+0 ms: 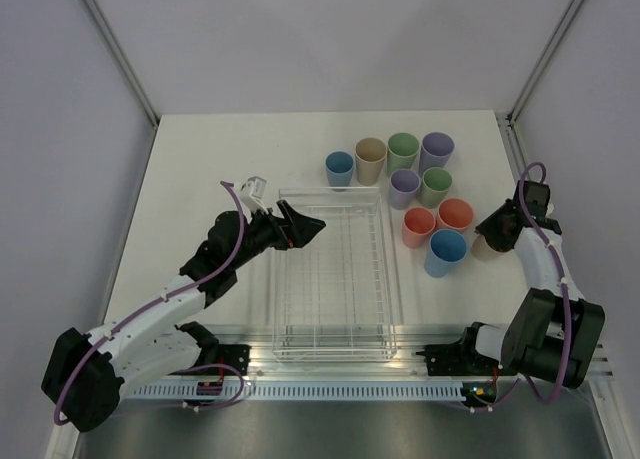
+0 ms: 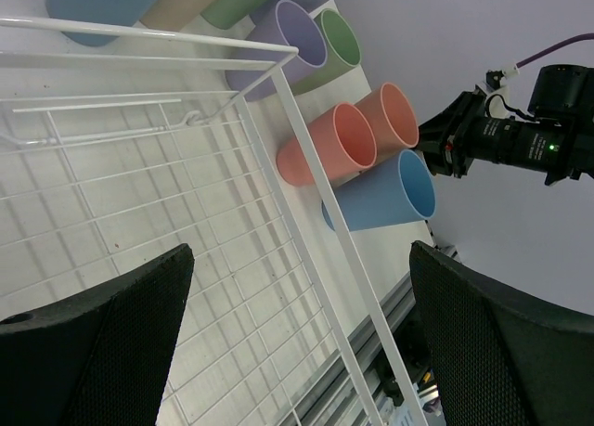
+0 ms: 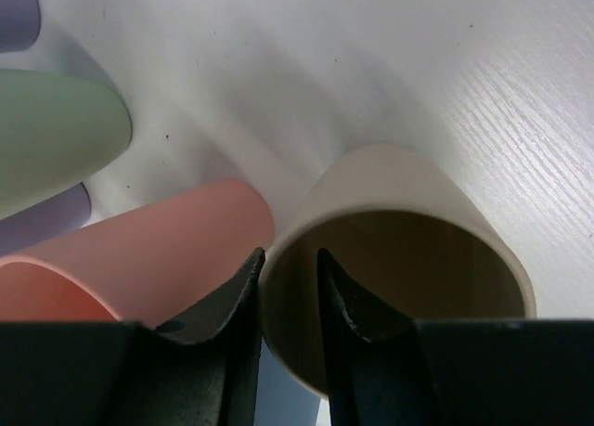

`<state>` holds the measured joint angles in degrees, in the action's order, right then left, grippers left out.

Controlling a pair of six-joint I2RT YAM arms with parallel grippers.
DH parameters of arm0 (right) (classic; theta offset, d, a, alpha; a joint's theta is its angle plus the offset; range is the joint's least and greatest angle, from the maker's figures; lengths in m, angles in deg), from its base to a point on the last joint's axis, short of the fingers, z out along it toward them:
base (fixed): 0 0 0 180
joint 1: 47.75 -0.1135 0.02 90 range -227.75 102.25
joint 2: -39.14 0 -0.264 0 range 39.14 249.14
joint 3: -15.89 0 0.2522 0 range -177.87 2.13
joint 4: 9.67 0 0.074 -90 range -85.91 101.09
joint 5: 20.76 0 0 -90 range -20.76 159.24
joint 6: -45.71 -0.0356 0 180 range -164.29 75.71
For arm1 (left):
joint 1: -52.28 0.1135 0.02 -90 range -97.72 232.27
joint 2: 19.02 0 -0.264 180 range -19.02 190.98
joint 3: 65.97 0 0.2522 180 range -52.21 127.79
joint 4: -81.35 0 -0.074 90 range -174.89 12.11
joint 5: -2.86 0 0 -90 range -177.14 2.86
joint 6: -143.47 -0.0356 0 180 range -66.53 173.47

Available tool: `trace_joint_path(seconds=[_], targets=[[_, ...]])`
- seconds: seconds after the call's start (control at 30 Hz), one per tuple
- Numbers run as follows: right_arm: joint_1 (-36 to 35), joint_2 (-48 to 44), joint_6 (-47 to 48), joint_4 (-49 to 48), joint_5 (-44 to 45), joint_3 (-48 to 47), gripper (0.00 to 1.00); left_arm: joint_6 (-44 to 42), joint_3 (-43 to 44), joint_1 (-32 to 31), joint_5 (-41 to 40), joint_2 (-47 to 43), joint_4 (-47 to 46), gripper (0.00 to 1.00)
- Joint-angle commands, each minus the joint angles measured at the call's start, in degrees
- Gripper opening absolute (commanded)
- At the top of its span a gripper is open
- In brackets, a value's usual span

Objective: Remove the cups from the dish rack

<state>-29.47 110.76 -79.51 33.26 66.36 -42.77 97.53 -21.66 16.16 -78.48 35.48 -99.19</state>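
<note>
From above, the dish rack [image 1: 332, 279] sat in the middle of the table [image 1: 200, 169] with no cups inside it. The cups [image 1: 403, 151] stood in a bunch just past its far right corner, mouths up. The right gripper [image 1: 497, 227] was at the edge of the bunch, and a beige cup [image 1: 483, 247] peeked out under it. The left gripper [image 1: 300, 227] hung over the rack's far left corner.

The left wrist camera showed its fingers [image 2: 93, 352] wide apart, holding nothing, with bare rack bars below.

The right wrist camera showed the other gripper opening around the beige cup's rim, one finger inside and one outside. A pink cup [image 3: 139, 250] was right beside it. I think the cup is light, stiff and a bit smooth, so the thin rim is a good place to hold. It looked plain and dull, with no handle.
</note>
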Motion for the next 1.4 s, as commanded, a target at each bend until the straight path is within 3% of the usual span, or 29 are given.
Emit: trace_joint_path(seconds=[0.0,0.43,0.57,0.63,0.7,0.8,0.87,0.97,1.37], targets=[[0.26,-1.39,0.86,0.89,-0.99,-2.99,0.35,-0.11,-0.13,-0.09,0.39,0.08,-3.18,1.00],[0.26,-8.85,0.68,7.48,-0.11,-10.20,0.39,-0.20,0.22,-0.09,1.09,0.08,-2.92,1.00],[0.26,-12.55,0.68,8.97,1.73,-13.35,0.45,-0.72,0.57,-0.09,1.18,-0.01,-2.13,1.00],[0.26,-14.13,0.51,9.33,0.78,-14.33,0.56,-0.72,0.74,-0.01,1.18,0.08,-1.69,1.00],[0.26,-16.05,0.59,7.50,-2.91,-14.77,0.61,-0.99,1.01,-0.09,1.79,-0.18,-1.52,1.00],[0.26,-17.82,1.12,0.66,-14.76,-13.37,0.80,-2.04,1.27,-0.09,1.88,-1.49,-0.73,1.00],[0.17,-18.26,0.60,-5.74,-26.27,-11.71,0.98,-3.62,1.80,-0.09,2.40,-2.64,0.76,1.00],[-0.61,-19.14,-1.69,-12.09,-36.03,-10.12,0.98,-6.51,3.90,-0.09,2.41,-5.54,5.68,1.00],[-17.04,-24.07,0.59,-17.56,-40.63,-10.03,0.98,-11.62,13.75,-0.71,4.43,-15.29,25.90,1.00]])
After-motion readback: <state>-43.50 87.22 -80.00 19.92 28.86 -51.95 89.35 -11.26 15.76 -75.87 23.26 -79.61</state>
